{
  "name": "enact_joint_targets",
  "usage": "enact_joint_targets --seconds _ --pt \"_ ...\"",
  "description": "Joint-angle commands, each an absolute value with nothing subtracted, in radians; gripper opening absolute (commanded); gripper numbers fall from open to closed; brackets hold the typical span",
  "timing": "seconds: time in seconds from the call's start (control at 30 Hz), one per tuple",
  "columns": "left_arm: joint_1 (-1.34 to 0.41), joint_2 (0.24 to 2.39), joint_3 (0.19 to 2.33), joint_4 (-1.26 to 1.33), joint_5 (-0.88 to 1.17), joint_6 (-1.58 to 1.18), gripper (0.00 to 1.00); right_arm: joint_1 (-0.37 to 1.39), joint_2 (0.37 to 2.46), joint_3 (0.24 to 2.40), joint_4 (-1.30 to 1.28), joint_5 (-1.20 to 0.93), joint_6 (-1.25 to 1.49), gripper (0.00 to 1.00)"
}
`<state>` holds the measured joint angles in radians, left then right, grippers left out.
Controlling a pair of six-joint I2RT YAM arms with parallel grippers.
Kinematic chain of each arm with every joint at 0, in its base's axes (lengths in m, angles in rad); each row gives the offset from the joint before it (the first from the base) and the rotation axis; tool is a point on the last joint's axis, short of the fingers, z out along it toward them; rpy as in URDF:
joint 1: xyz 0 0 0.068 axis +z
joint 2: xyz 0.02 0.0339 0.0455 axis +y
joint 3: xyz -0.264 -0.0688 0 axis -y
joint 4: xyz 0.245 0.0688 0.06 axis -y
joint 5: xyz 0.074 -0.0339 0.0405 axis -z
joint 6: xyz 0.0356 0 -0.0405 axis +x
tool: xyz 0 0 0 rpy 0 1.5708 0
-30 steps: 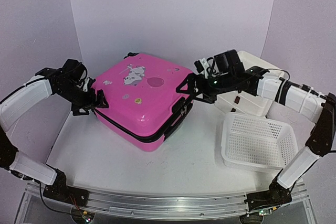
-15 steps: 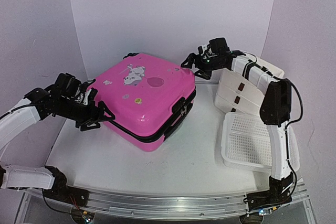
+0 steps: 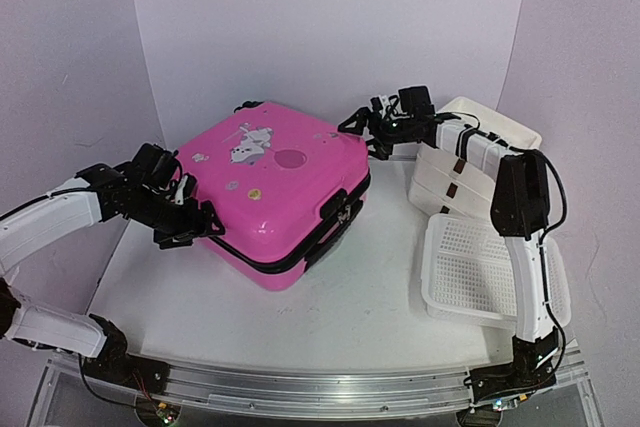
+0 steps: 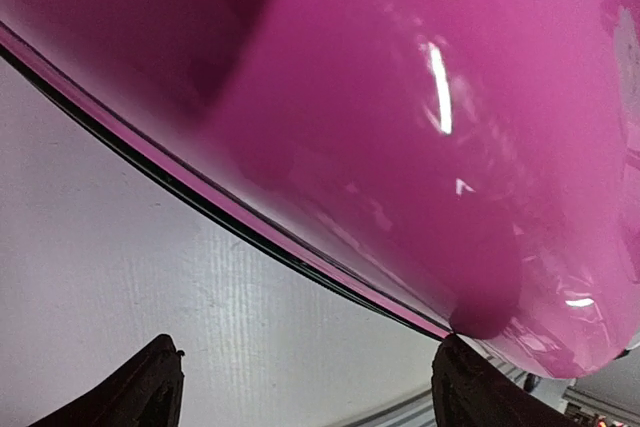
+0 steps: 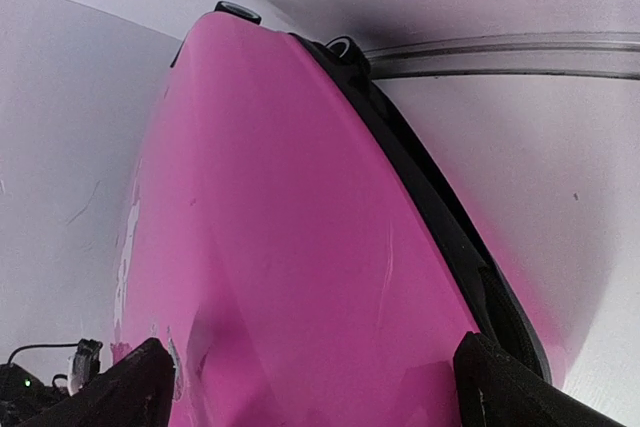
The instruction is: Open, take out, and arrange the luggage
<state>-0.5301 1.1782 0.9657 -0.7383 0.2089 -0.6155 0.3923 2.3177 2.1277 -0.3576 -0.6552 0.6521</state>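
Bare table [image 3: 340, 322] lies open before the luggage [image 3: 275, 187]; the drawer stack [image 3: 445, 185] and basket [image 3: 462, 275] crowd its right side.

Bright, even overhead light. In the soft-focus left wrist view, the glossy hot-pink hard-shell suitcase [image 4: 380, 137] shows white glare streaks at right, shadow at upper left.

The luggage [image 4: 400, 147] shell is glossy, smooth pink plastic just above the left hand [image 4: 310, 402]; the surface [image 4: 120, 277] below it looks matt white.
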Motion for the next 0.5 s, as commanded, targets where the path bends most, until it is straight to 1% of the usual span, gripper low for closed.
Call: enact_joint_targets --seconds 0.0,0.1,0.2,0.3,0.47 --pt "-0.468 1.187 1.021 -0.779 0.092 -0.571 0.88 0.559 2.198 1.964 -0.225 -0.936 0.754 0.98" --pt "-0.390 1.164 1.008 -0.799 0.103 -0.548 0.89 0.608 2.112 1.825 -0.204 -0.895 0.755 0.98" --pt "-0.341 1.115 1.010 -0.819 0.082 -0.520 0.95 0.654 2.017 1.688 -0.171 -0.834 0.778 0.98" --pt "-0.328 1.110 1.037 -0.842 0.058 -0.482 0.99 0.702 1.923 1.563 -0.115 -0.778 0.786 0.98" --pt "-0.314 1.142 1.097 -0.886 -0.024 -0.458 0.99 0.785 1.839 1.475 -0.114 -0.751 0.769 0.98"
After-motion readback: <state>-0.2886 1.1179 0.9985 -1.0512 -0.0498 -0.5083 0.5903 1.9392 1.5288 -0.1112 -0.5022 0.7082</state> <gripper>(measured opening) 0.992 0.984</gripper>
